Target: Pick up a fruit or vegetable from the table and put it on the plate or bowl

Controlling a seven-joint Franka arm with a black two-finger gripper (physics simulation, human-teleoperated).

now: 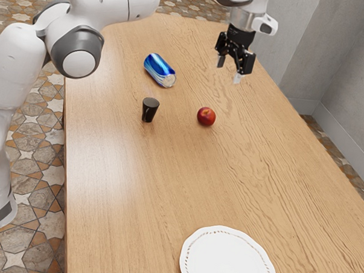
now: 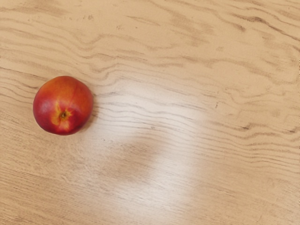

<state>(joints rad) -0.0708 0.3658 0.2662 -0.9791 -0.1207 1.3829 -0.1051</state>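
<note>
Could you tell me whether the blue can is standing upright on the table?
No, the blue can lies tipped on its side on the wooden table.

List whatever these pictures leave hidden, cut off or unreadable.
The plate: its near rim is cut off by the exterior view's lower edge.
The can: its lettering is too small to read in the exterior view.
The black cup: its inside is too dark to judge in the exterior view.
The red fruit: its underside is hidden by its own body in both views.
The arm: its wrist runs off the exterior view's top edge.
</note>
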